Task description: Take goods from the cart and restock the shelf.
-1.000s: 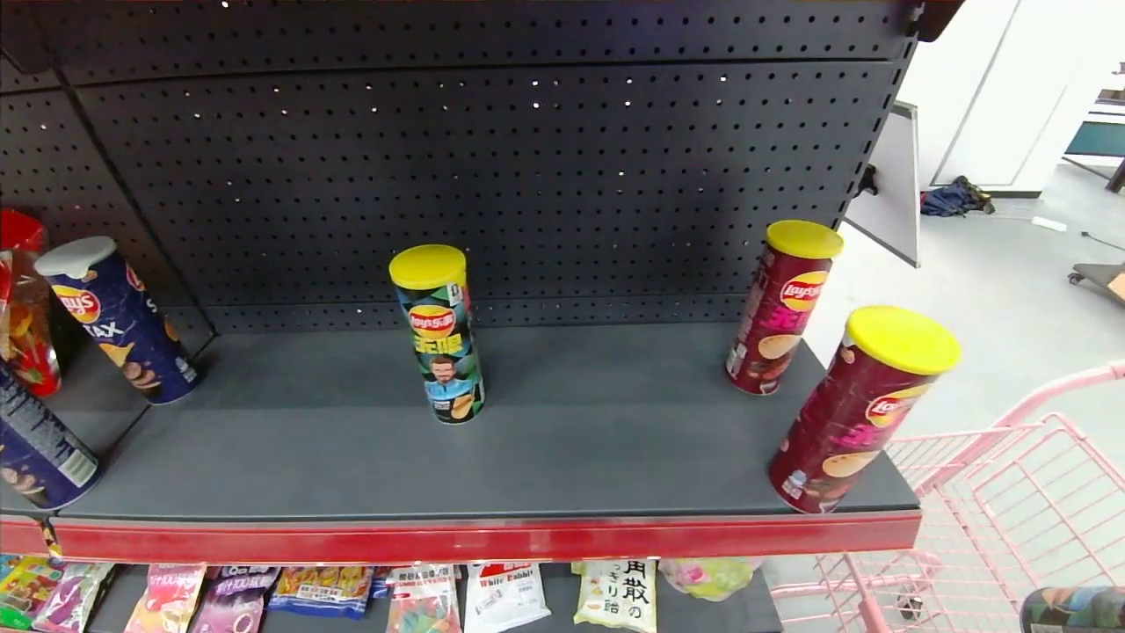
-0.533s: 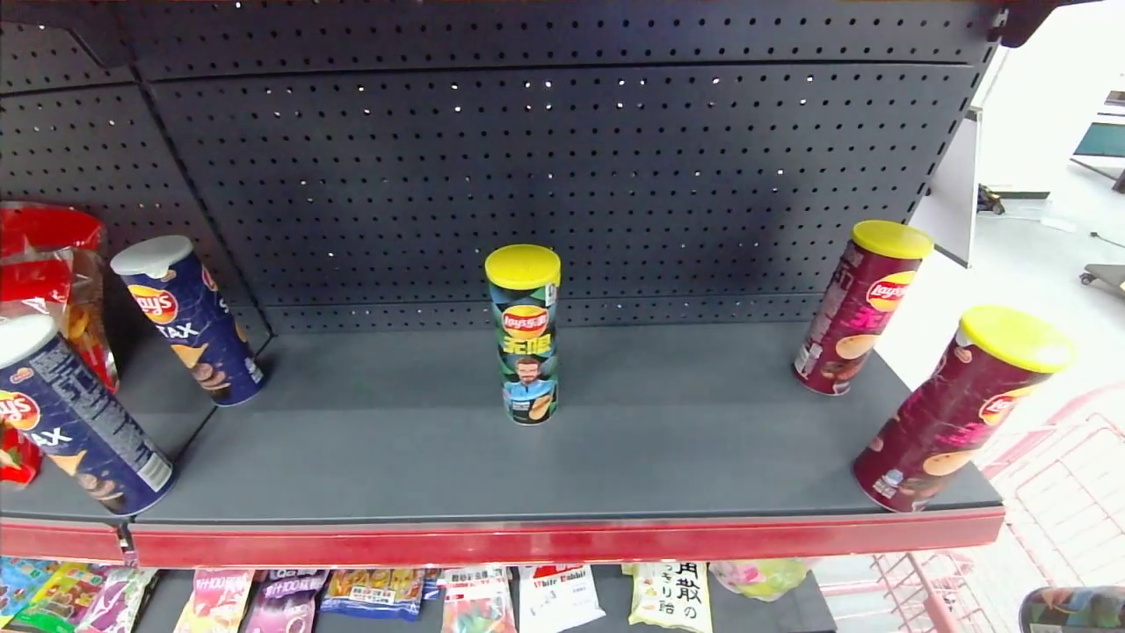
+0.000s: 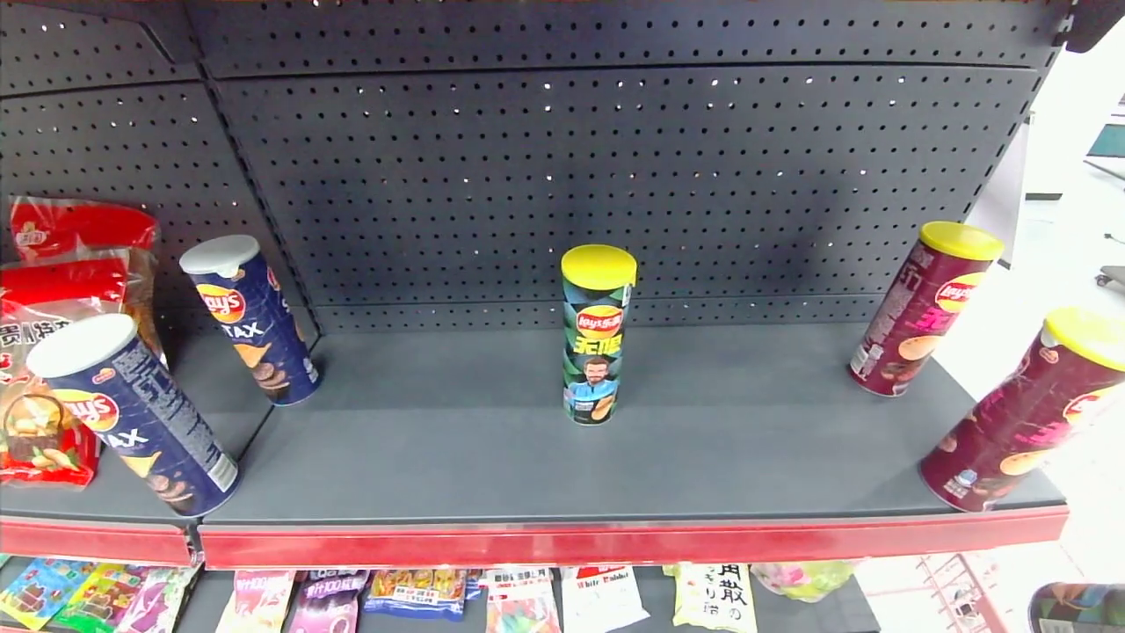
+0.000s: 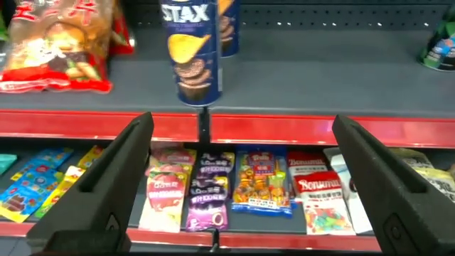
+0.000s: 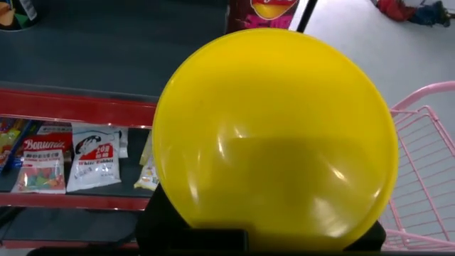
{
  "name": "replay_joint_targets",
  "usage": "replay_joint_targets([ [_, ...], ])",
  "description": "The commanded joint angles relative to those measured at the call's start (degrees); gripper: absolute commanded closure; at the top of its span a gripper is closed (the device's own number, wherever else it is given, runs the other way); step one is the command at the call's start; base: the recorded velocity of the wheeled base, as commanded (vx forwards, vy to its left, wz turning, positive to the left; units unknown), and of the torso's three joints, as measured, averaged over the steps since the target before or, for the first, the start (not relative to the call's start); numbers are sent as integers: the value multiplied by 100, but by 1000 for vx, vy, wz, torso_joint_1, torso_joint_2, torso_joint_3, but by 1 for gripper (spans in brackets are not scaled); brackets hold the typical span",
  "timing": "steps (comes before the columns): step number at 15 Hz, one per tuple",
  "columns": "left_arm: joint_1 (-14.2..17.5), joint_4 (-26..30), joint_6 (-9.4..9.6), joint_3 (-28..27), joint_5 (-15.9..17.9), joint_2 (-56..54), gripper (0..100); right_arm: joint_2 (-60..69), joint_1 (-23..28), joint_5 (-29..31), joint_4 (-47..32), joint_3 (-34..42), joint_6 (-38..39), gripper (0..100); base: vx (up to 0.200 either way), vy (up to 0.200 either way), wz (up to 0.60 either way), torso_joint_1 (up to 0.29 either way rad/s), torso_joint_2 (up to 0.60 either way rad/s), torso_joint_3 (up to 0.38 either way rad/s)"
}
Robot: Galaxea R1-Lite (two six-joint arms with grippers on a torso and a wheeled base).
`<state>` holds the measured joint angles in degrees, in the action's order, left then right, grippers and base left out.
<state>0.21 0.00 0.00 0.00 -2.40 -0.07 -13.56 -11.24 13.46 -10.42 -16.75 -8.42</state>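
Observation:
A green-patterned chip can with a yellow lid [image 3: 598, 334] stands upright mid-shelf on the dark shelf board [image 3: 457, 457]. Two maroon cans [image 3: 923, 308] [image 3: 1019, 413] stand at its right end, the nearer one at the front corner. My right gripper [image 5: 199, 238] is shut on another can; its yellow lid [image 5: 274, 135] hides the fingers, and its patterned body [image 3: 1077, 607] shows low at the right of the head view. My left gripper [image 4: 242, 124] is open and holds nothing. It faces the red shelf rail [image 4: 284, 128] below a blue can [image 4: 195, 57].
Two blue cans [image 3: 250, 316] [image 3: 132, 413] and red snack bags [image 3: 53, 290] stand on the shelf's left part. Snack packets [image 3: 598, 598] lie on the lower shelf. A pink cart [image 5: 426, 178] is to the right. A perforated back panel [image 3: 571, 176] closes the shelf behind.
The head view has swung left, so the whole picture has shifted right and most of the pink cart has left it. The cans on the shelf have not moved.

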Motion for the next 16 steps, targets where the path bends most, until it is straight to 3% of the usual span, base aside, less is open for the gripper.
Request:
replay_joint_targets([
  [1,-3,0,-9,0,-6,7,0,72,25,-1,-12,-4,-1,100,0,0,0,0,0,0],
  [3,-3,0,0,0,3,7,0,-33,25,-1,-12,23,16,100,0,0,0,0,0,0],
  [7,-73,9,9,0,20,209,0,-7,-27,-63,-926,-127,51,100,0,0,0,0,0,0],
  [11,-232,9,9,-9,214,420,0,55,-19,-89,-1296,-39,412,100,0,0,0,0,0,0],
  [12,-443,9,18,-9,275,552,0,64,-19,-124,-1225,93,464,100,0,0,0,0,0,0],
  [14,-1207,0,62,-9,302,658,0,266,-19,-256,-988,392,508,100,0,0,0,0,0,0],
  [16,-1603,0,62,-9,302,728,0,485,25,-230,-751,673,508,100,0,0,0,0,0,0],
])
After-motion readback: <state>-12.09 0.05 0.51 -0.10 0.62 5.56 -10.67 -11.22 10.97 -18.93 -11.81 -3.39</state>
